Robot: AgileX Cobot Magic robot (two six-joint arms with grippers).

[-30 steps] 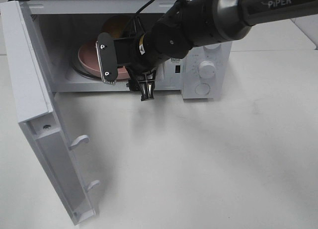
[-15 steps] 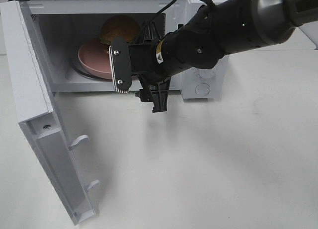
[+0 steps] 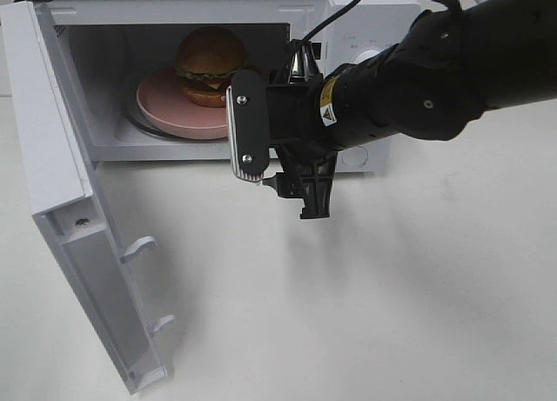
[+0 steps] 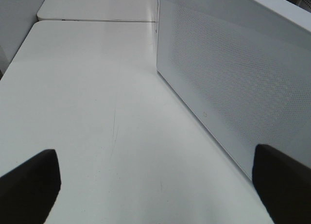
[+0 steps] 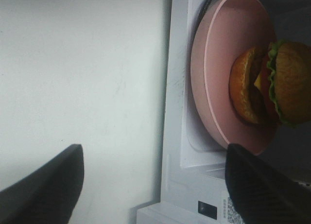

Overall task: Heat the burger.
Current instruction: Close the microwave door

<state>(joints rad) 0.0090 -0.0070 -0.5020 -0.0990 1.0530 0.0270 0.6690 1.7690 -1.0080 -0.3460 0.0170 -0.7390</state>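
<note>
The burger (image 3: pixel 211 60), with a glossy brown bun and green lettuce, sits on a pink plate (image 3: pixel 165 105) inside the open microwave (image 3: pixel 104 140). My right gripper (image 3: pixel 280 162) hovers just outside the oven's opening, at its right side, open and empty. In the right wrist view the burger (image 5: pixel 272 83) lies on the plate (image 5: pixel 214 73), ahead of the right gripper (image 5: pixel 153 185) and apart from both fingers. The left gripper (image 4: pixel 155 185) is open with nothing between its fingers, beside the microwave's open door. It is out of the high view.
The microwave's door (image 3: pixel 61 183) stands swung wide open at the left, with its latch hooks pointing over the white table (image 3: pixel 348 314). My right arm (image 3: pixel 435 70) covers most of the control panel. A second white table (image 4: pixel 97 5) adjoins behind.
My right gripper has drawn back out of the oven, toward the right and front. The burger and plate, earlier partly hidden behind it, now show more fully and stay inside.
</note>
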